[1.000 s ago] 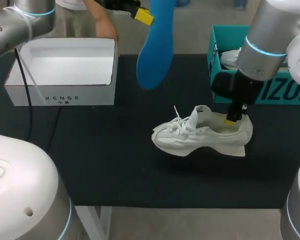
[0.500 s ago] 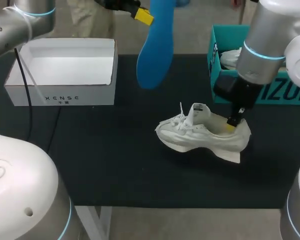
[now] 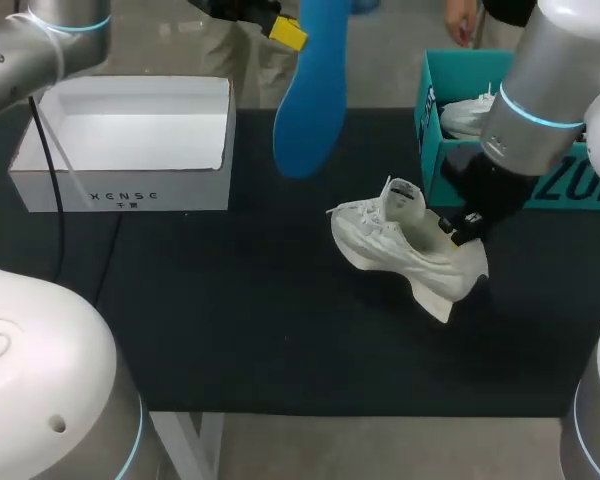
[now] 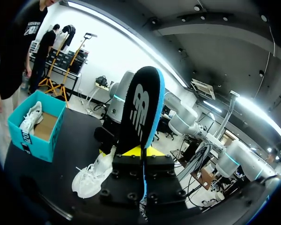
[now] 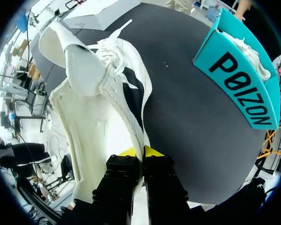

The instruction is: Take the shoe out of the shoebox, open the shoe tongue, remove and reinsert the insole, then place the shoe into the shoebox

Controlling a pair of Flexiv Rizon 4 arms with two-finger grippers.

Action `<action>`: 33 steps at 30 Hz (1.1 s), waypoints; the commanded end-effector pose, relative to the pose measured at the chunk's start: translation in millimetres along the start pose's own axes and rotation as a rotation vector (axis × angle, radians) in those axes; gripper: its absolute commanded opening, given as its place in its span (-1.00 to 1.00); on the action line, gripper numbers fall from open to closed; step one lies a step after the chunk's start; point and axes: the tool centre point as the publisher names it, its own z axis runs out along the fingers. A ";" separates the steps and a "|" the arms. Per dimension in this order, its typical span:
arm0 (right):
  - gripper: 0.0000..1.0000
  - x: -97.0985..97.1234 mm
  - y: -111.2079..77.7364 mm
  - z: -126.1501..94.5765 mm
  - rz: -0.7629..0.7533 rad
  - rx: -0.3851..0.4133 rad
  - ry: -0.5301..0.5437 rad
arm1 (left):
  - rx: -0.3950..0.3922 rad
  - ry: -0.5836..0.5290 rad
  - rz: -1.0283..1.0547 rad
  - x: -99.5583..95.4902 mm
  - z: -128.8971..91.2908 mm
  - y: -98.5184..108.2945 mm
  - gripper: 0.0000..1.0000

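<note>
Two grippers engaged: left gripper [image 3: 288,32], upper centre, clamps the blue foam insole [image 3: 310,100] aloft. Right gripper [image 3: 458,230] pinches the heel collar of the white lace-up shoe [image 3: 395,250], presumably steadying it for reinsertion.

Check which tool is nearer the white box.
Left. The left tool, holding the blue insole, hangs just past a corner of the white box; right tool further off, clamped on the shoe heel.

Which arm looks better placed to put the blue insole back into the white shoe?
Left. The left gripper is shut on the blue insole, held aloft; the right gripper is shut on the white shoe at its heel rim, likely steadying it.
</note>
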 end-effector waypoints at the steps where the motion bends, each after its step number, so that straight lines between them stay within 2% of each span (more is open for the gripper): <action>1: -1.00 7.4 -7.4 -10.4 0.243 -0.064 -0.129 | -0.002 0.002 0.000 -0.7 -0.7 -0.3 -1.00; 15: -1.00 7.4 -7.4 -10.4 0.243 -0.064 -0.129 | -0.002 0.002 0.000 -0.7 -0.7 -0.3 -1.00; 16: -1.00 8.4 -9.4 -7.6 0.300 -0.063 -0.116 | -0.002 0.002 0.000 -0.7 -0.7 -0.3 -1.00; 18: -1.00 13.4 -12.8 -3.2 0.384 -0.102 -0.076 | -0.002 0.002 0.000 -0.7 -0.7 -0.3 -1.00; 23: -1.00 24.6 -17.3 7.9 0.539 -0.101 -0.113 | -0.002 0.002 0.000 -0.7 -0.7 -0.3 -1.00; 28: -1.00 39.8 -13.4 18.9 0.598 -0.096 -0.148 | -0.002 0.002 0.000 -0.7 -0.7 -0.3 -1.00; 33: -1.00 53.6 -7.7 32.4 0.596 -0.142 -0.139 | -0.002 0.002 0.000 -0.7 -0.7 -0.3 -1.00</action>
